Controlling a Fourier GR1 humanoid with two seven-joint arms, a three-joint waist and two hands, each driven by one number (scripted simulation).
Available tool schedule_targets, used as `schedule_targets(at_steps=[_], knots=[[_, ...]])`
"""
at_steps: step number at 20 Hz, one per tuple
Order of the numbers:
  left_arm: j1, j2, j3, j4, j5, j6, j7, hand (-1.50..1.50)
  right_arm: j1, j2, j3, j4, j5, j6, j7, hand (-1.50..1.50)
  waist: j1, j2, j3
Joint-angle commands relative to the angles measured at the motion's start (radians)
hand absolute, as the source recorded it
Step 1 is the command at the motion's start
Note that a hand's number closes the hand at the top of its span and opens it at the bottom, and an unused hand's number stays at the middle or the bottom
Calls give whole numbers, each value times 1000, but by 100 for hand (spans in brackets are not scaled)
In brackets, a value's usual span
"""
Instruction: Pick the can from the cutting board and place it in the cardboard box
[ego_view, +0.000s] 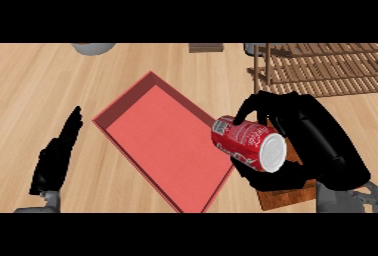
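Item 1: red can (248, 143), tilted on its side, silver end toward the viewer, at the right rim of the red box (159, 137). Right hand (277, 112) curled around it. Cutting board (288, 197) partly visible beneath. Left hand (57, 152) open, fingers straight, lower left. Wooden rack (317, 67) upper right.

Light: even and bright; wooden counter (44, 85) evenly lit
Shadows: faint; inner wall of red box (170, 150) darker at 10 o'clock
Glare: none
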Motion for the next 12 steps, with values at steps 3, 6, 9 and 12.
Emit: schedule_targets(at_steps=[3, 6, 9, 12], knots=[[-13, -3, 0, 27, -20, -14, -29, 0, -285, 112, 63, 187, 48, -11, 201, 150, 9, 2, 0], [56, -20, -21, -101, -28, -9, 35, 0, -258, 114, 176, 236, 67, -126, 225, 150, 9, 0, 1], [0, 26, 40, -18, 19, -61, -3, 0, -428, 115, 176, 476, 28, -210, 228, 150, 21, 4, 0], [13, -13, 24, 26, -11, -32, -50, 0, -425, 116, 261, 549, -6, -252, 246, 150, 15, 4, 0]])
